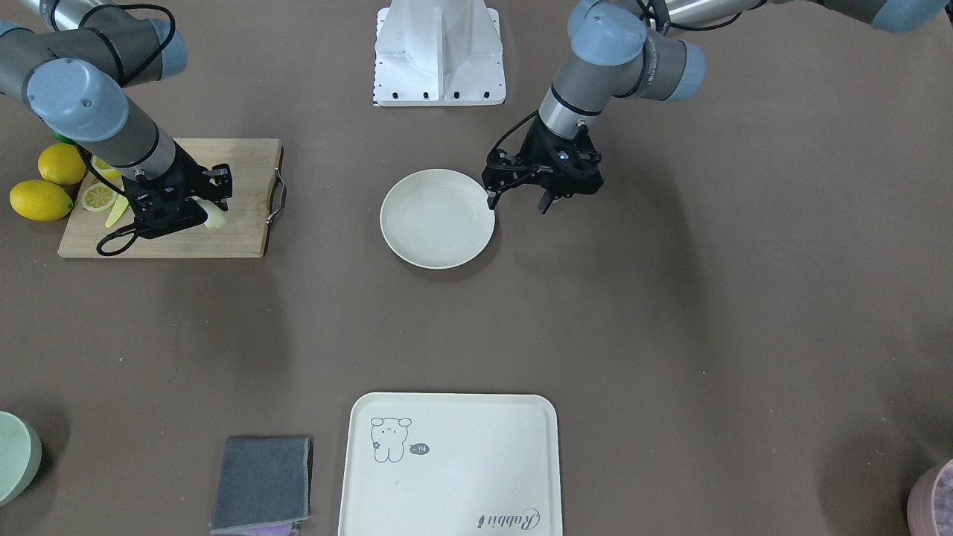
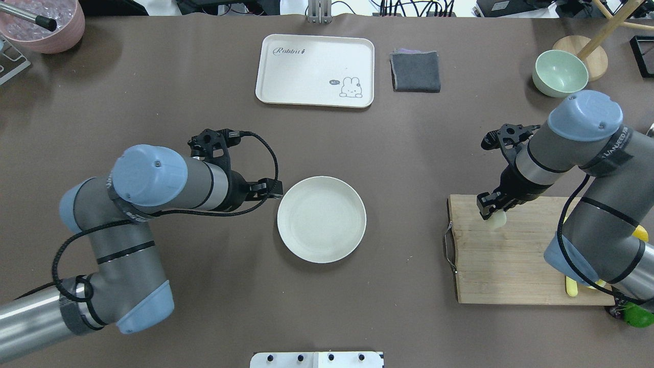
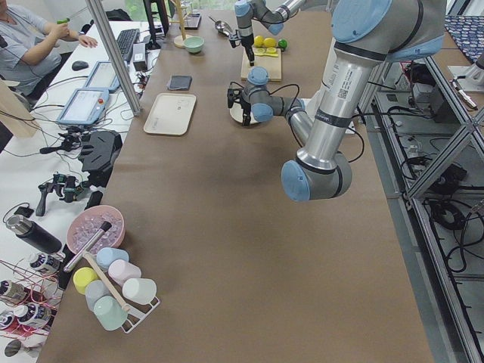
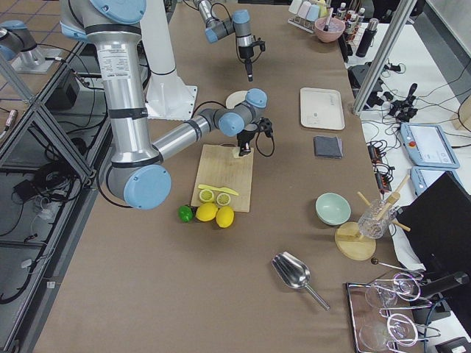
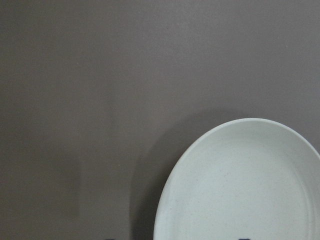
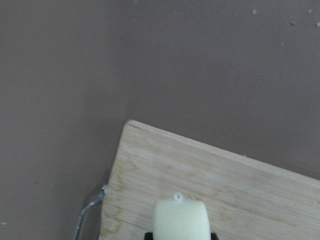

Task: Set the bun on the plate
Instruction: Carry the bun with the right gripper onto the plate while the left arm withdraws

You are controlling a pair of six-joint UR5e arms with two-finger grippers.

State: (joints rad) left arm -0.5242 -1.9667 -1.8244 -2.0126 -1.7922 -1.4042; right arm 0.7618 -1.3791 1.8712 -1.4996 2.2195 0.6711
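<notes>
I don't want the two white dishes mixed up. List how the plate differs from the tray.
The plate is round; the tray is rectangular with rounded corners. The plate is plain; the tray bears a small animal drawing and lettering. The plate sits mid-table by the left gripper; the tray lies near the far edge beside a grey cloth. Both are off-white, rimmed and empty.

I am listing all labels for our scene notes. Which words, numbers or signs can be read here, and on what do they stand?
"Rabbit": script on the rectangular cream plastic tray.
Dark speech bubble beside the tray's animal drawing: too small to read.
Lettering on the right grey robot arm: blurred.
</notes>
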